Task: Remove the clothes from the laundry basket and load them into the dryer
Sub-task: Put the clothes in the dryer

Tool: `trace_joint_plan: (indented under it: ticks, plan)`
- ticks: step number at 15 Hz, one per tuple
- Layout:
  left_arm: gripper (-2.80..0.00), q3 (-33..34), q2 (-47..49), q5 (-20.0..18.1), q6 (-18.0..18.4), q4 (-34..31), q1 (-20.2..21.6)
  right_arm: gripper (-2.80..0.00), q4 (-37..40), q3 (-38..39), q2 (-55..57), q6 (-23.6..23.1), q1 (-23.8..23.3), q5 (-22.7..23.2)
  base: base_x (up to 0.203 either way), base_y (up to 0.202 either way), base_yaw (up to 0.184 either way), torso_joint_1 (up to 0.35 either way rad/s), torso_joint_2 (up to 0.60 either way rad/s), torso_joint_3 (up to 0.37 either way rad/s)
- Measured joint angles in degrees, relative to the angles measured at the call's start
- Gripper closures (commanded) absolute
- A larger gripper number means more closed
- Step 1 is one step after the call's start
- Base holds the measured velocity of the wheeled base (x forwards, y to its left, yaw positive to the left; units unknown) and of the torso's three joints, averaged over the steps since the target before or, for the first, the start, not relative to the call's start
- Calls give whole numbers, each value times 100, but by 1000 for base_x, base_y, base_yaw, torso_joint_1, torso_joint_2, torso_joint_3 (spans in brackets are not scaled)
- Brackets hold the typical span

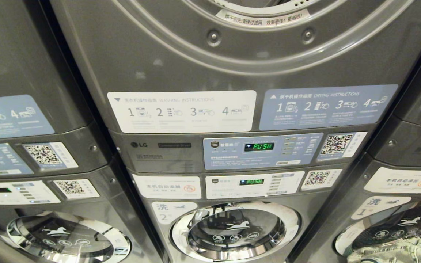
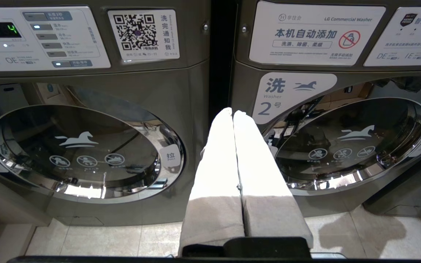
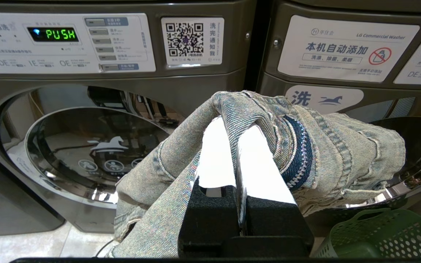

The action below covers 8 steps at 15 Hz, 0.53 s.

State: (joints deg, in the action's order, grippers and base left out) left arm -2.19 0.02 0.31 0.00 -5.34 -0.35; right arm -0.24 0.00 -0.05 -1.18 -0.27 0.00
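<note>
Right gripper point(image 3: 234, 128): pinched tight on a fold of faded denim garment point(image 3: 316, 153), white fingers point(image 3: 216, 157) pressed together with cloth draped over both tips and hanging down either side; held out level before the gap between two washers.
Left gripper point(image 2: 233, 114): closed on nothing, both fingers point(image 2: 258, 160) touching along their length; pointing at the dark gap beside washer 2 point(image 2: 345, 146).
Denim garment, head view point(image 1: 397, 252): pale bundle at the lower right corner, in front of the washer labelled 1 point(image 1: 389, 226).
Laundry basket point(image 3: 382, 237): dark green lattice wall and rim, low beside the right gripper, under the hanging denim; contents not visible from this angle.
Dryer point(image 1: 254, 47): dark grey, directly ahead and above, stacked over washer 2; only the lower arc of its round door ring in view, so open or shut hard to judge.
Dryer panel point(image 1: 258, 147): green display reading PUSH.
Washer 2 panel point(image 1: 251, 182): same PUSH reading, below.
</note>
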Motion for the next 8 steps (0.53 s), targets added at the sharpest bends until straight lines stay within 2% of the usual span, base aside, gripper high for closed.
trace_joint_plan:
  ticks: [8]
  plan:
    - [0, -1, 0, 2, 0, 2, 0, 0, 2, 0, 0, -77, 0, 7, 0, 0, 0, 150, -297, -150]
